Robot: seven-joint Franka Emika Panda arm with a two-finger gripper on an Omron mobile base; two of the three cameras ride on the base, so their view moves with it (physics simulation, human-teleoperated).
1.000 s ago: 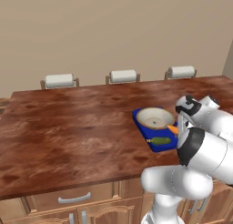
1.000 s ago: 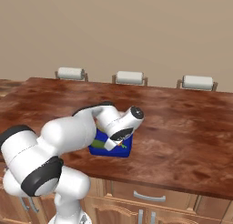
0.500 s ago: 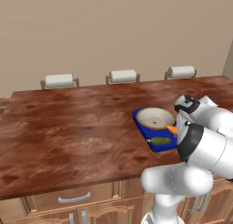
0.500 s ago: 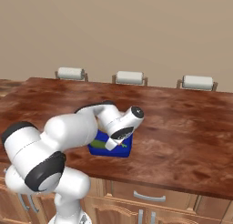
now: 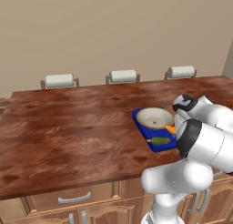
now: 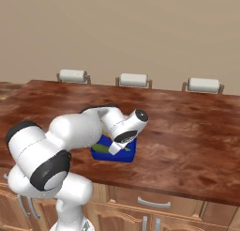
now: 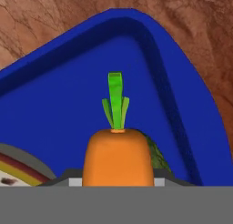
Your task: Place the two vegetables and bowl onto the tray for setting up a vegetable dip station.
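Observation:
In the hand view my gripper (image 7: pixel 117 180) is shut on the orange carrot (image 7: pixel 117 157), whose green top points away from the hand. Right below it lies the deep blue tray (image 7: pixel 68 95). A dark green cucumber (image 7: pixel 155 155) peeks out behind the carrot, and the bowl's tan rim (image 7: pixel 18 167) shows at the lower left. From the left base view the cream bowl (image 5: pixel 154 117) sits on the tray (image 5: pixel 140 119), the cucumber (image 5: pixel 160 140) lies at its near end, and the carrot (image 5: pixel 170 129) hangs at the tray's right edge by my wrist.
The tray (image 6: pixel 112 155) sits near the front edge of a long brown wooden counter (image 5: pixel 73 127). Three stools with white tops (image 5: pixel 124 75) stand along the far side. Cabinet drawers (image 5: pixel 73 199) run below the front edge.

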